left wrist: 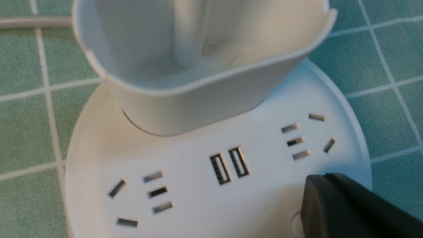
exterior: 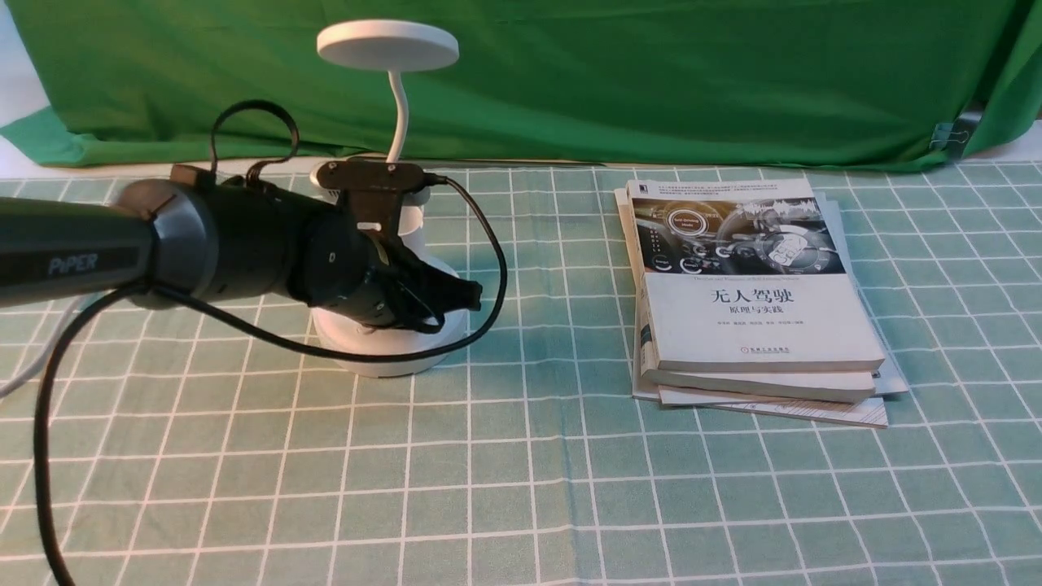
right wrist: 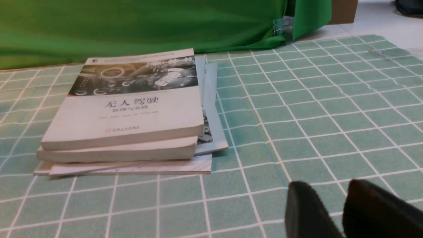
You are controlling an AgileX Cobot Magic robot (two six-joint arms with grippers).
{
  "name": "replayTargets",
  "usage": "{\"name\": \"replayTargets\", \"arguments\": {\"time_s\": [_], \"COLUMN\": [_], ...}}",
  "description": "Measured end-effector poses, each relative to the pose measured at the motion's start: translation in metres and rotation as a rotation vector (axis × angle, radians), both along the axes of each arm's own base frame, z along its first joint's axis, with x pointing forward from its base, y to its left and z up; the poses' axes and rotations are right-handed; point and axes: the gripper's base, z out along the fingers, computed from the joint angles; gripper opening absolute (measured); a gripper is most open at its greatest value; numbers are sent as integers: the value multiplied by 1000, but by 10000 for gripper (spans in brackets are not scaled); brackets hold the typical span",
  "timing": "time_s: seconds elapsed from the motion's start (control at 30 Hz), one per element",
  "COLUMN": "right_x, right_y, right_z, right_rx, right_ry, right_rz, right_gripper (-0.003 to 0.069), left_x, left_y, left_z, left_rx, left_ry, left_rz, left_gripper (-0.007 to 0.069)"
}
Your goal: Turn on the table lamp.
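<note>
The white table lamp stands at the left, with its disc head (exterior: 387,45) high on a thin gooseneck (exterior: 398,114) and its round base (exterior: 391,352) on the checked cloth. The left wrist view shows the base (left wrist: 198,188) from above, with its cup holder (left wrist: 198,86), sockets and two USB ports. My left gripper (exterior: 470,295) is shut and empty. Its tips (left wrist: 322,181) sit over the base's right edge and cover most of a round button outline (left wrist: 294,220). Over bare cloth, my right gripper (right wrist: 330,185) has a narrow gap between its fingers and holds nothing.
A stack of books (exterior: 749,285) lies right of the lamp, also seen from the right wrist (right wrist: 125,109). A green backdrop cloth (exterior: 651,73) hangs along the far edge, held by a metal clip (exterior: 948,134). The lamp's white cord (left wrist: 33,21) runs off to the left.
</note>
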Motion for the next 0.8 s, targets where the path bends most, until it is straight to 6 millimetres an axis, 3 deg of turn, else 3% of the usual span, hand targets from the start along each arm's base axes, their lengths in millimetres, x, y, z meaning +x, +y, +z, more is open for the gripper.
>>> {"name": "replayTargets", "arguments": {"time_s": [0.23, 0.37, 0.5, 0.6, 0.7, 0.8], "right_x": [0, 0, 0, 0, 0, 0], "right_y": [0, 0, 0, 0, 0, 0], "right_z": [0, 0, 0, 0, 0, 0], "right_rx": [0, 0, 0, 0, 0, 0], "right_ry": [0, 0, 0, 0, 0, 0], "right_rz": [0, 0, 0, 0, 0, 0], "right_gripper": [241, 241, 242, 241, 241, 241], "left_x": [-16, -44, -68, -94, -135, -170], "left_y": [6, 14, 21, 31, 49, 66], "left_z": [34, 44, 57, 88, 130, 153], "left_rx": [5, 7, -30, -84, -152, -195], "left_ry": [31, 151, 151, 44, -148, -314], "left_rz": [-1, -16, -35, -45, -55, -62], "left_gripper": [0, 0, 0, 0, 0, 0]}}
